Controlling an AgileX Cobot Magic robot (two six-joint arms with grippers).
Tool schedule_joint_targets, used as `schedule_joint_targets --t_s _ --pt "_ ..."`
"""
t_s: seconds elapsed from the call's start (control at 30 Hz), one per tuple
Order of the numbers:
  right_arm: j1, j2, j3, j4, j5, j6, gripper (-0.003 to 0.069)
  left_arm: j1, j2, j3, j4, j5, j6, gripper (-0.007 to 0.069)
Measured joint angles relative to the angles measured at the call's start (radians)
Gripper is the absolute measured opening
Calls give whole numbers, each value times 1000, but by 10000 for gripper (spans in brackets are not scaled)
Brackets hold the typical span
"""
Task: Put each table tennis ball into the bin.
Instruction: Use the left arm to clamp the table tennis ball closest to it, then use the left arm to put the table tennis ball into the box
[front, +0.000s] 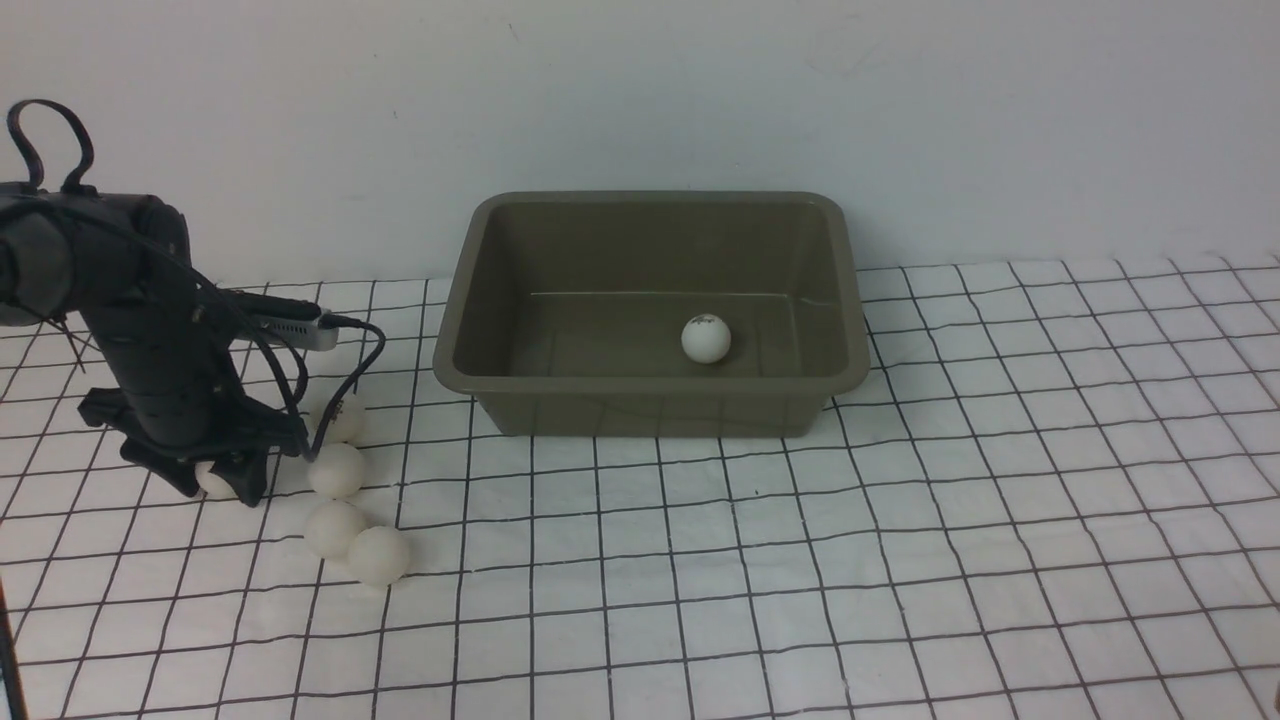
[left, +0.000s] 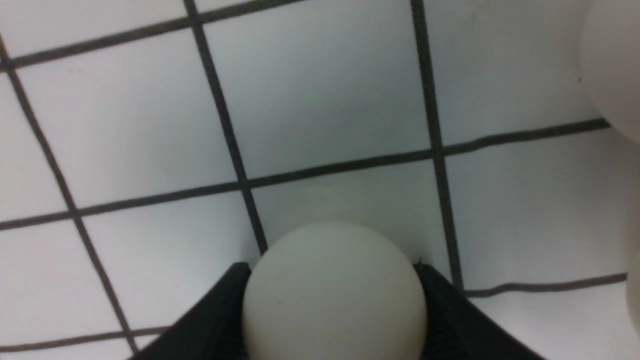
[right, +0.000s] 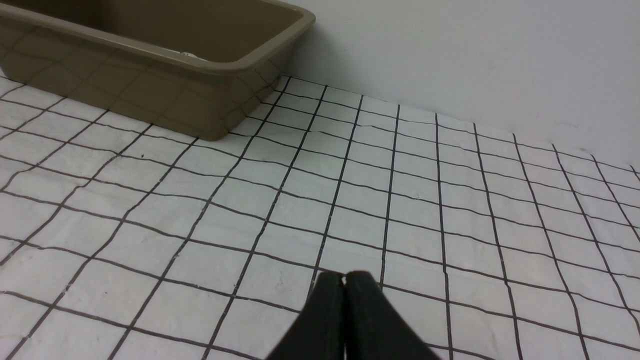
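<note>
A white ball (left: 334, 295) sits right up against the left wrist camera, seated between the two black fingers (left: 212, 320) of the left gripper (front: 217, 488). Both fingers press against its sides, so the gripper is closed partway, as far as the ball allows, and has hold of it. The ball's front bulges out past the fingertips. I cannot tell whether it rests on the checked cloth (front: 900, 560) or hangs just off it.

There are six balls in all and one bin (front: 460, 340). The gripped ball is off the bin's left front corner, well apart from the bin and down low at the cloth.

Four loose balls lie in a ragged line just beside the gripper, on the side towards the bin. The first (front: 340, 418) is partly behind a black cable (front: 372, 350). The second (front: 337, 470) comes next. The third (front: 335, 528) and fourth (front: 378, 556) are farthest from the bin and touch each other, or nearly so.

The sixth ball (front: 706, 338) lies on the bin's floor, right of its middle, with a dark mark on top.

The right gripper (right: 344, 276) has its fingers pressed together with nothing between them. It is over the cloth, well apart from the bin's corner.
</note>
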Motion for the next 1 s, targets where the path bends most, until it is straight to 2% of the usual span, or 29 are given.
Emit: schedule_joint_targets --t_s 0.2,0.33,0.53,0.77,0.93,0.97,1.0 --pt "0 0 0 0 0 0 -18 0 -23 -19 57 23 -42 345" --pt "0 0 0 0 0 0 -18 0 -79 -71 130 103 -94 345" --pt "0 0 0 0 0 0 -18 -21 -150 -163 46 187 -102 345" --pt "0 0 0 0 0 0 -18 -109 -188 -258 -49 200 -86 345" --pt "0 0 0 0 0 0 -18 -225 -186 -318 -67 171 -77 345" --pt "0 0 0 0 0 0 -18 -289 -177 -339 -67 133 -75 345" --pt "0 0 0 0 0 0 -18 -295 -176 -341 -67 123 -75 345"
